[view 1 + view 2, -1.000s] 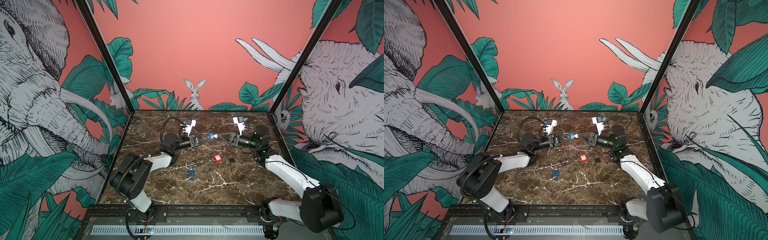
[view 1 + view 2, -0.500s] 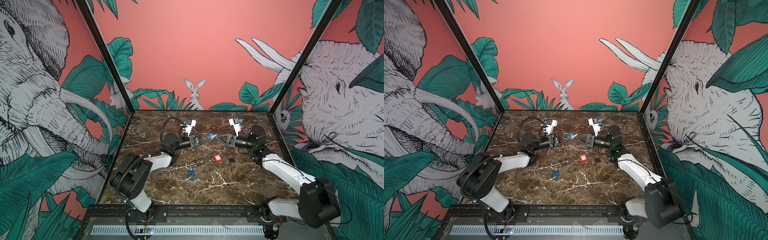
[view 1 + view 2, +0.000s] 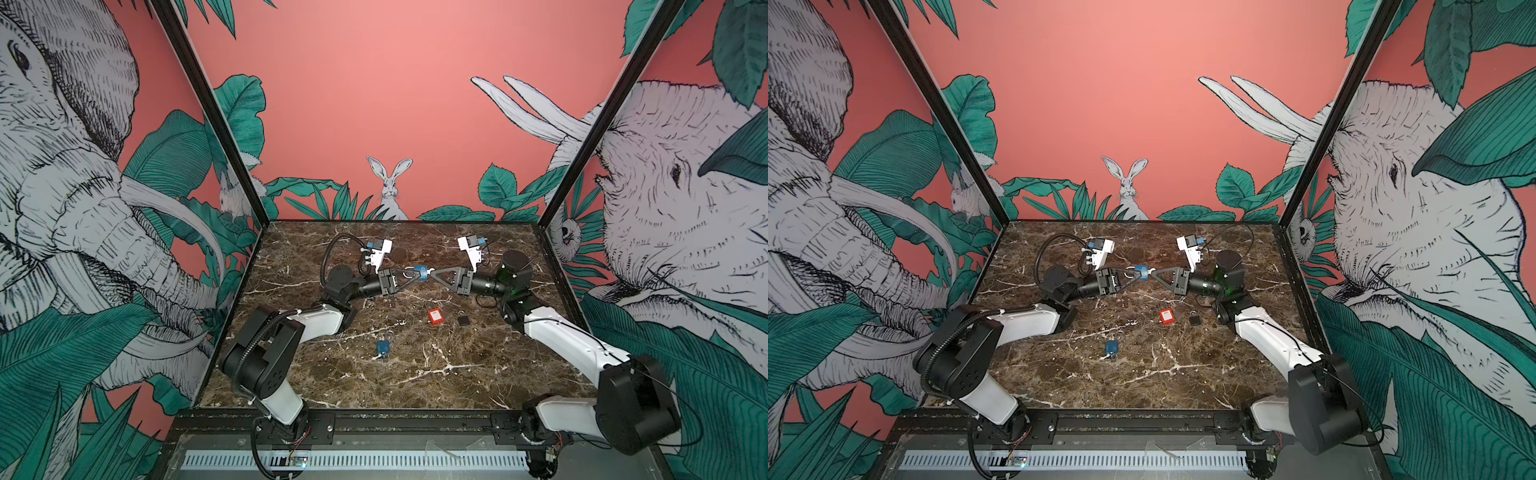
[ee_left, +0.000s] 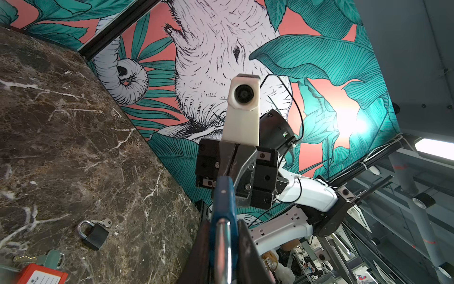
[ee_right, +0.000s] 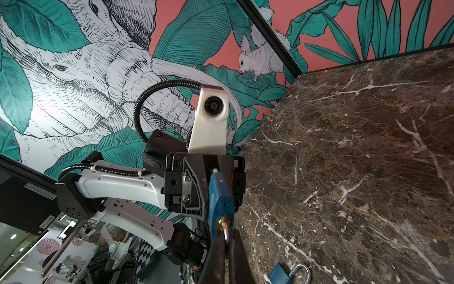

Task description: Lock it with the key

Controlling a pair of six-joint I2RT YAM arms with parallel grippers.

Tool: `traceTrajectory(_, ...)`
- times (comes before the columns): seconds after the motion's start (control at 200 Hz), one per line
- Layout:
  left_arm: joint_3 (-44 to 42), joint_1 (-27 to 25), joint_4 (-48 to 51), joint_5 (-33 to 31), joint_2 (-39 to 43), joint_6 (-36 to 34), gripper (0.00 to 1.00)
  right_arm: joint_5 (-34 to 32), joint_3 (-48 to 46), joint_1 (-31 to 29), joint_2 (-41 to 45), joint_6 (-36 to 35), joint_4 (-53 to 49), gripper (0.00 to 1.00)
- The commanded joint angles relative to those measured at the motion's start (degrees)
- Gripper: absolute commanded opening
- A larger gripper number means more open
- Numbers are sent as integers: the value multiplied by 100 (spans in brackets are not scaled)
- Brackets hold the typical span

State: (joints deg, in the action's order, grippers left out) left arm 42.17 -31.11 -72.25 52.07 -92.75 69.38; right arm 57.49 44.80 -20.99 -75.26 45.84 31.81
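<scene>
A blue padlock [image 3: 422, 272] [image 3: 1142, 272] hangs in the air above the back middle of the marble table [image 3: 415, 374], between both grippers. My left gripper [image 3: 409, 277] [image 3: 1128, 278] is shut on its silver shackle [image 4: 222, 246], with the blue body [image 4: 223, 196] pointing away from it. From the other side, my right gripper [image 3: 432, 274] [image 3: 1153, 274] is shut on the key [image 5: 225, 230]. The key sits in the brass keyhole at the padlock's [image 5: 219, 194] base. The key's blade is hidden inside the lock.
On the table lie a red padlock [image 3: 435, 316] [image 4: 41, 276], a small black padlock [image 3: 463, 320] [image 4: 94, 234] with a key [image 4: 106, 222] beside it, and a second blue padlock [image 3: 382, 347] [image 5: 282, 274] nearer the front. Another loose key [image 4: 46, 258] lies by the red one.
My right gripper has moved left up to the padlock's base and closed on the key. The left gripper has kept the padlock still.
</scene>
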Motion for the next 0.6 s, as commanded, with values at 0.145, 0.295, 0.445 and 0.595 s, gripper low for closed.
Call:
traceTrajectory(0.145,-145,9,214,-229,428,-542,0,95,-124,29,-67,519,1150,0)
traceTrajectory(0.295,-139,26,560,-269,582,-832,0,20,-324,121,-7,670,1374,0)
traceTrajectory(0.445,-169,19,518,-301,602,-832,0,-46,-414,250,110,687,1316,0)
traceTrajectory(0.595,-249,35,343,-381,609,-747,0,-116,-524,390,253,739,1410,0)
